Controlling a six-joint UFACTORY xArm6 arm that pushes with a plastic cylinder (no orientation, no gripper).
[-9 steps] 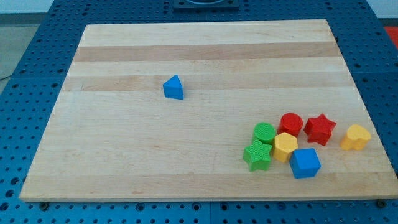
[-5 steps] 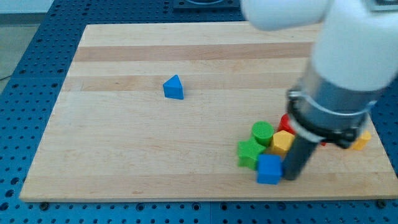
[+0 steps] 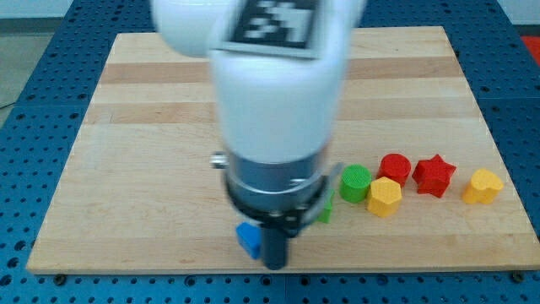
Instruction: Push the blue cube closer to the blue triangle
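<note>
The blue cube point(image 3: 248, 239) lies near the board's bottom edge, mostly covered by the arm; only its left part shows. My tip point(image 3: 275, 265) is right against the cube's right side, at the board's bottom edge. The blue triangle is hidden behind the white arm body. The arm fills the middle of the view.
A green cylinder point(image 3: 356, 182), a yellow hexagon block point(image 3: 385, 197), a red cylinder point(image 3: 395, 168), a red star point(image 3: 434, 175) and a yellow heart-like block point(image 3: 483, 186) lie at the right. A sliver of the green star point(image 3: 326, 211) shows beside the arm. The wooden board point(image 3: 126, 211) sits on a blue pegboard.
The arm swept left along the bottom of the board, pushing the blue cube left, away from the cluster. The arm now hides the blue triangle and most of the green star.
</note>
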